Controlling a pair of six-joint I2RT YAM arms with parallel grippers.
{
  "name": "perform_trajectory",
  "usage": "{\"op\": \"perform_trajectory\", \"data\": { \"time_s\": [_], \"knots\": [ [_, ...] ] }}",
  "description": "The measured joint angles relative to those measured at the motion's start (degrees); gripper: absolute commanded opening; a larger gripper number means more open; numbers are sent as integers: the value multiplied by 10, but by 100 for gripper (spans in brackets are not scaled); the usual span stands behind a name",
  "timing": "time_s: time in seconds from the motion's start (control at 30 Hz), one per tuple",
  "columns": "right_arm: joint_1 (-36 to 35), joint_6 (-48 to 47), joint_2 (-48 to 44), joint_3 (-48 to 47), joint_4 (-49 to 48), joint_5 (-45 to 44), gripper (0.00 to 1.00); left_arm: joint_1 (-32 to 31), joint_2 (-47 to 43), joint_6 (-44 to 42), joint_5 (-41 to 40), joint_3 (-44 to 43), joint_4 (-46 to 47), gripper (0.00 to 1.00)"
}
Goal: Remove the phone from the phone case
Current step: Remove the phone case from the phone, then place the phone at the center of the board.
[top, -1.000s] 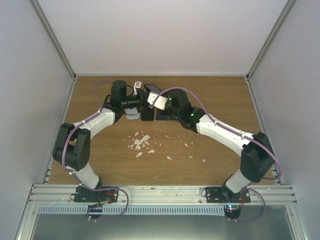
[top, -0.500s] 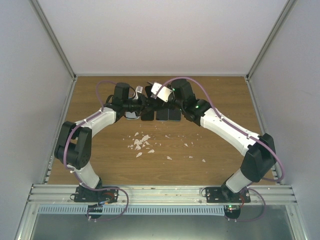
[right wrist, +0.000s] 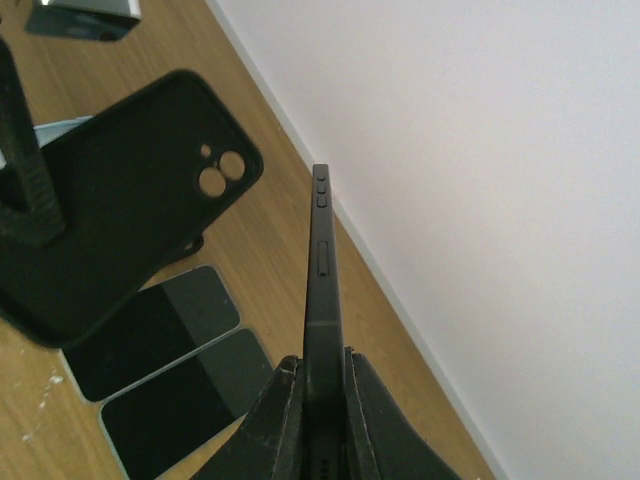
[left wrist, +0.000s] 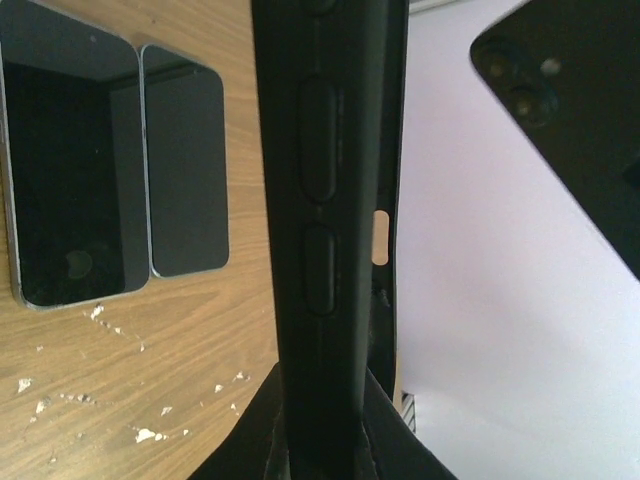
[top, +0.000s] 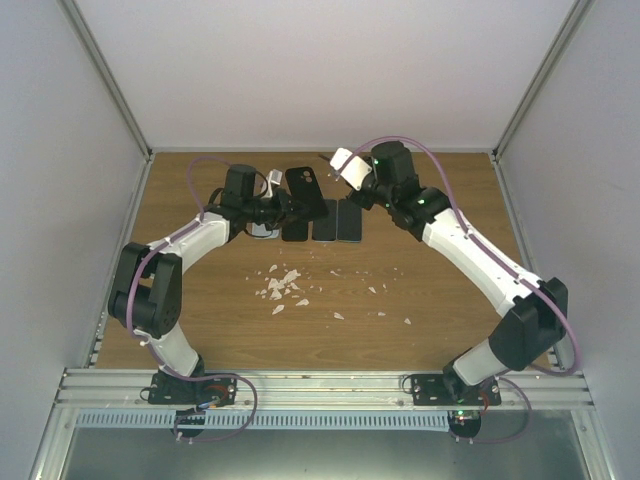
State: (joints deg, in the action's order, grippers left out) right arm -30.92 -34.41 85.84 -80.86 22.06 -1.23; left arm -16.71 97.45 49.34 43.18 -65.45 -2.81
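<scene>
Black phone case point(left wrist: 335, 200) edge-on in left tool point(left wrist: 325, 452), two screen-up handsets point(left wrist: 70, 170) on wooden surface point(left wrist: 150, 380) left of case, phone point(left wrist: 580, 110) upper right of case

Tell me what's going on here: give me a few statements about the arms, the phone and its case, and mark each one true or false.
1. The left gripper is shut on the black phone case. True.
2. The phone sits inside the case. False: it is out, held edge-on by the right gripper, apart from the case.
3. The right gripper is open and empty. False: it is shut on the phone.
4. Other phones lie flat on the table. True.
5. The wooden table is spotless. False: white flecks are scattered on it.
</scene>
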Motion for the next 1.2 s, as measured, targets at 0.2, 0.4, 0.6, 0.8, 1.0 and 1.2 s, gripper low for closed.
{"op": "perform_trajectory", "data": {
  "time_s": [0.2,0.4,0.6,0.8,1.0,1.2],
  "knots": [
    [69,24,-11,1,50,99,0,7,0,-9,0,-9,0,0],
    [112,20,-19,27,70,136,0,11,0,-9,0,-9,-1,0],
    [116,-54,-48,145,25,72,1,15,0,-9,0,-9,-1,0],
    [116,-141,-63,256,-71,-1,1,20,0,-7,0,-9,0,0],
    [106,-214,-53,341,-192,-64,1,22,2,-5,0,-9,0,0],
    [91,-263,-6,380,-326,-113,0,25,2,-5,-1,-9,0,0]
  ]
}}
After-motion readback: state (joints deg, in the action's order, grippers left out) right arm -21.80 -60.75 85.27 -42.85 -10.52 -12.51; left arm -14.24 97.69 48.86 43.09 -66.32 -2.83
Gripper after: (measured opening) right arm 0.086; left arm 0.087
